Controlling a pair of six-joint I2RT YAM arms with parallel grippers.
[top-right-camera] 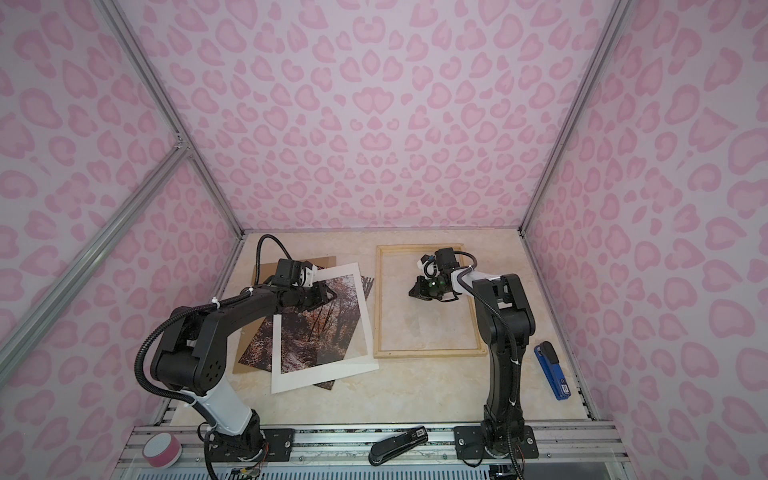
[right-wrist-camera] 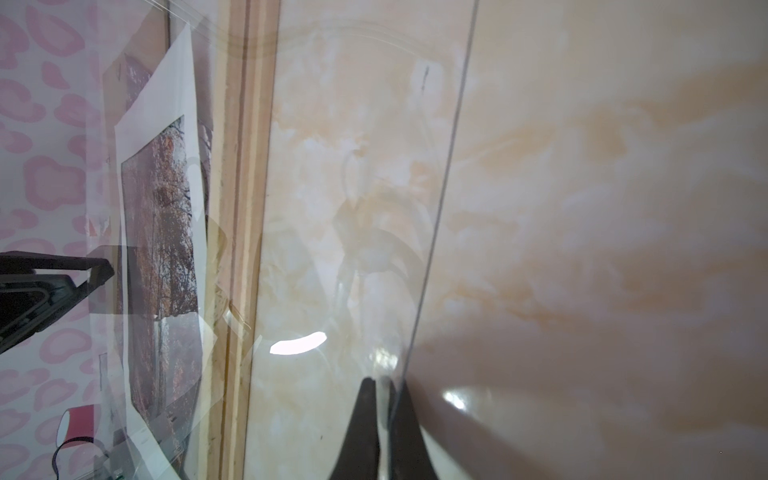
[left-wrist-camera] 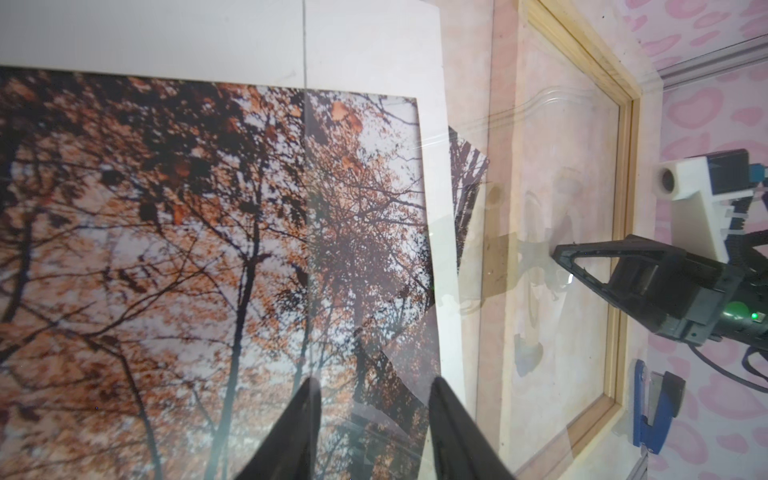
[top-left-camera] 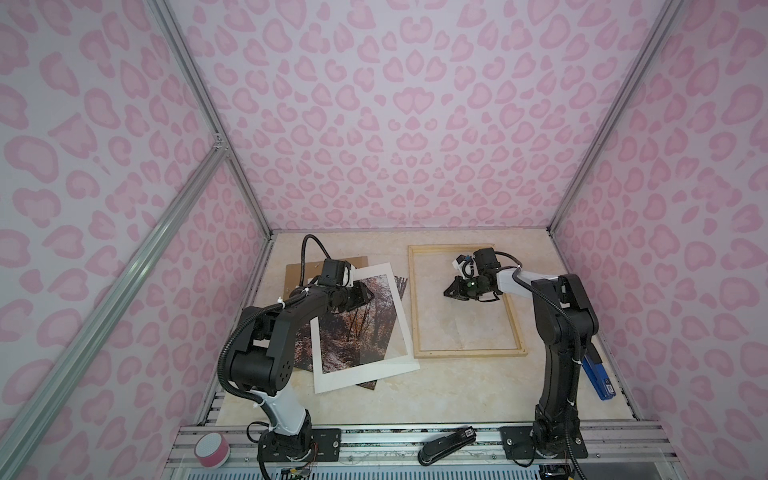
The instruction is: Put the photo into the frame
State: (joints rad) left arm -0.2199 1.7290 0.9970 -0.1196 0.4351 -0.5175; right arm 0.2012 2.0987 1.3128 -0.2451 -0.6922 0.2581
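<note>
In both top views the photo [top-left-camera: 353,328] lies face up left of the frame [top-left-camera: 469,353], under a skewed white mat [top-left-camera: 365,374]; the left gripper [top-left-camera: 368,297] hovers over its far end.
Left wrist: fingers [left-wrist-camera: 295,436] parted partway above the photo, gripping nothing that shows.
Right wrist: the right gripper [right-wrist-camera: 384,384] is pinched tight on the edge of a clear sheet [right-wrist-camera: 353,187], over the frame's opening.

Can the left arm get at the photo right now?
Probably not cleanly. The white mat lies askew on the photo, leaving only corners poking out. The left gripper hangs over the mat's window, jaws apart: it could touch the photo but hardly pinch it.
</note>
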